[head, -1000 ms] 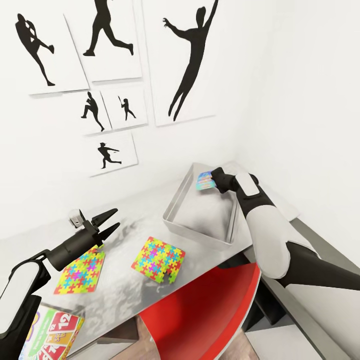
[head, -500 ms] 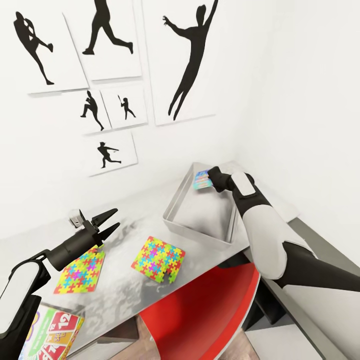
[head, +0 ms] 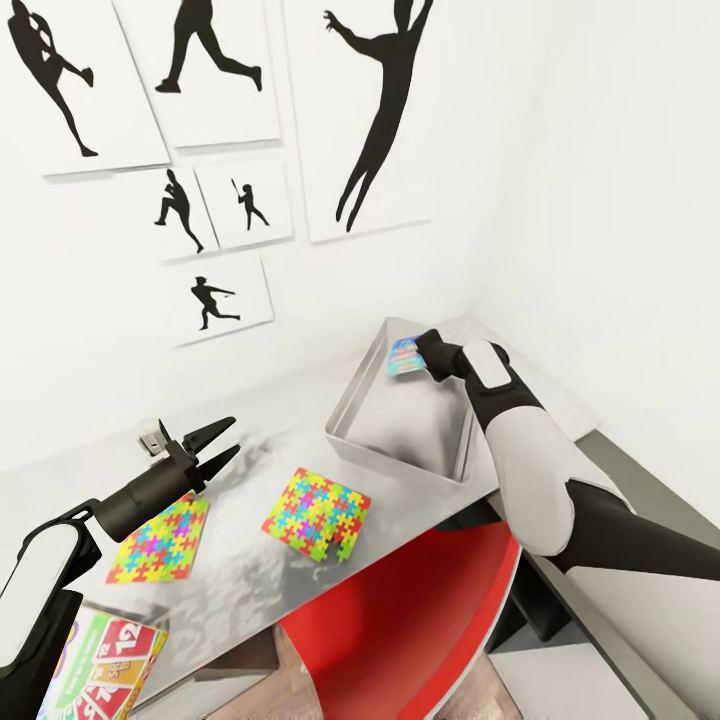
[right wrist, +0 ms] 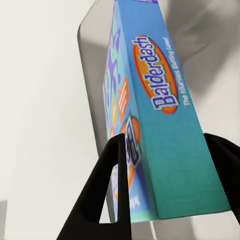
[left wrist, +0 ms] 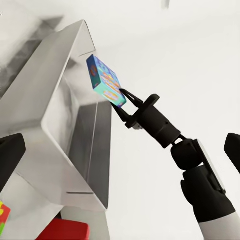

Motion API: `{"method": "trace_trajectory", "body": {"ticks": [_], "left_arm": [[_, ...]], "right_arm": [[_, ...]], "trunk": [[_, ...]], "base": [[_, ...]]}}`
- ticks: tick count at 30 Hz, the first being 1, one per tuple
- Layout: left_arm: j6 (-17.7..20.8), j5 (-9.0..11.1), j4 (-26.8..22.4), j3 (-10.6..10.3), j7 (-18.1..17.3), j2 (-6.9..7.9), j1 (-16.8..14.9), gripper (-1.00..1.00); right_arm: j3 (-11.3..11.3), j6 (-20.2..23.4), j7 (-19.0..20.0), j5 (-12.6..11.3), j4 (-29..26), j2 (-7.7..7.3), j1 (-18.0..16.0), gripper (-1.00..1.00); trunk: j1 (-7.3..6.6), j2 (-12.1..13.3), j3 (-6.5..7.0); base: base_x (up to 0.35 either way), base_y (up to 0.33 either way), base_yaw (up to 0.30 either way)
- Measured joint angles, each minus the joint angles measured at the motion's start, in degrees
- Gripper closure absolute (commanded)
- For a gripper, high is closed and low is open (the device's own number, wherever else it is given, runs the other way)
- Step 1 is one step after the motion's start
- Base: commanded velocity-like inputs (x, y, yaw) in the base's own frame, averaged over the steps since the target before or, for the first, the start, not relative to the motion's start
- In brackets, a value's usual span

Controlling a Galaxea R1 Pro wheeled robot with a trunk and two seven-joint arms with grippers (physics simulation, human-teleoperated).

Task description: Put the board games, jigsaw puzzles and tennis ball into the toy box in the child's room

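My right gripper (head: 418, 358) is shut on a blue Balderdash board game (head: 403, 357), held on edge above the far corner of the grey metal toy box (head: 398, 425). The right wrist view shows both fingers (right wrist: 112, 190) clamping the game (right wrist: 155, 115). Two bright jigsaw puzzles (head: 160, 538) (head: 317, 514) lie flat on the steel table. Just above the left puzzle, my left gripper (head: 210, 450) hovers open. Another colourful board game (head: 110, 655) sits at the table's near left corner. The left wrist view shows the toy box (left wrist: 50, 125) and the held game (left wrist: 105, 82).
A red chair (head: 410, 610) is pushed against the table's front edge below the toy box. White walls close the corner behind the table, with silhouette posters (head: 370, 120). A small grey part is mounted on my left gripper.
My right gripper has carried the board game slightly left over the toy box's far corner. The head view has shifted a little. The left arm has stayed put.
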Motion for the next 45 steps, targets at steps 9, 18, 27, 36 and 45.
{"method": "trace_trajectory", "body": {"ticks": [9,18,27,36,45], "left_arm": [[0.00,0.00,0.00,0.00,0.01,0.00,0.04,-1.00],[0.00,0.00,0.00,0.00,0.00,0.00,0.01,-1.00],[0.00,0.01,0.00,0.00,0.06,0.00,0.04,-1.00],[0.00,0.01,0.00,0.00,0.01,0.00,0.00,-1.00],[0.00,0.01,0.00,0.00,-0.04,0.00,-0.02,-1.00]], "right_arm": [[0.02,-0.01,0.00,0.02,0.00,-0.16,-0.34,1.00],[0.01,-0.01,0.00,0.02,0.00,-0.16,-0.39,1.00],[0.00,-0.10,0.00,-0.01,-0.16,-0.08,-0.40,1.00],[0.04,-0.11,-0.01,-0.01,-0.26,-0.14,-0.40,1.00],[0.14,-0.11,0.03,-0.02,-0.26,-0.09,-0.34,1.00]], "trunk": [[0.00,0.00,-0.83],[0.00,0.00,-1.67],[0.00,-0.01,-2.01],[0.00,-0.01,-2.06],[0.00,-0.01,-2.07]], "base": [[0.000,0.000,0.000],[0.000,0.000,0.000],[0.000,0.000,0.000],[0.000,0.000,0.000],[0.000,0.000,0.000]]}}
